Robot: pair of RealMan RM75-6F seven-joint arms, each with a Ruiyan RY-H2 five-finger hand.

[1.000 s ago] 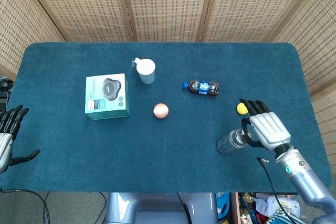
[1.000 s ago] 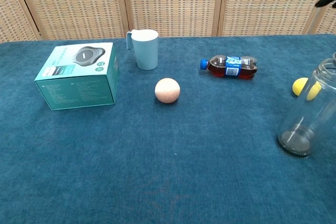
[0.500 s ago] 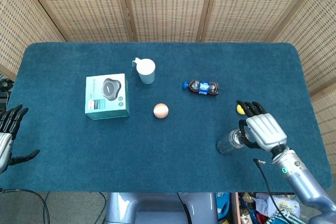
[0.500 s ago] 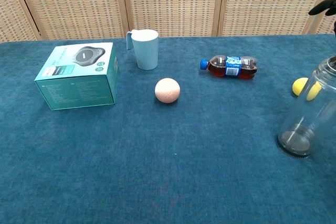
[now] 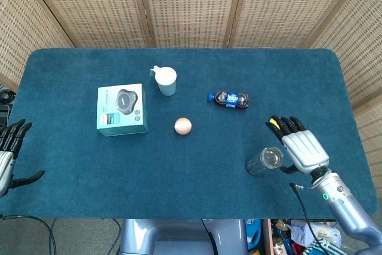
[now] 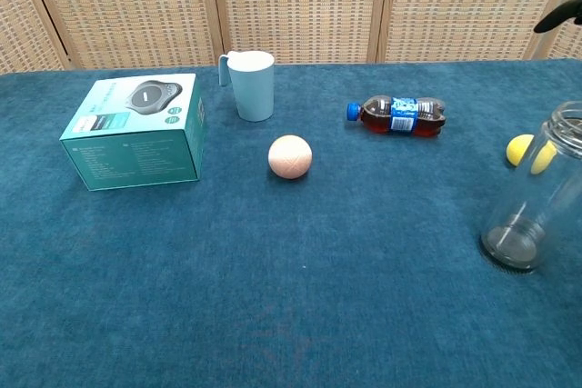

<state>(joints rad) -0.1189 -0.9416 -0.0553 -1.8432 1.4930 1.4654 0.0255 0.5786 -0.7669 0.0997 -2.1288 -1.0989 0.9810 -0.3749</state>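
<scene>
Both views bright, even, diffuse overhead light; shadows soft & short, tight under objs. No glare on table point(image 5: 197, 195), faint highlights on glass jar point(image 6: 536, 193). Focus sharp throughout, no motion blur; slight wide-angle bend at edges.

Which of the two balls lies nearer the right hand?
The yellow ball, just beyond the right hand by the clear glass jar. The pink ball sits mid-table.

The right hand point(image 5: 303, 150) hovers with fingers spread just beside a clear glass jar point(image 5: 263, 160) standing on the blue table point(image 5: 197, 153), with a yellow ball point(image 5: 273, 122) peeking out at its fingertips. The left hand point(image 5: 9, 153) hangs open at the table's far left edge, well apart from everything.
</scene>
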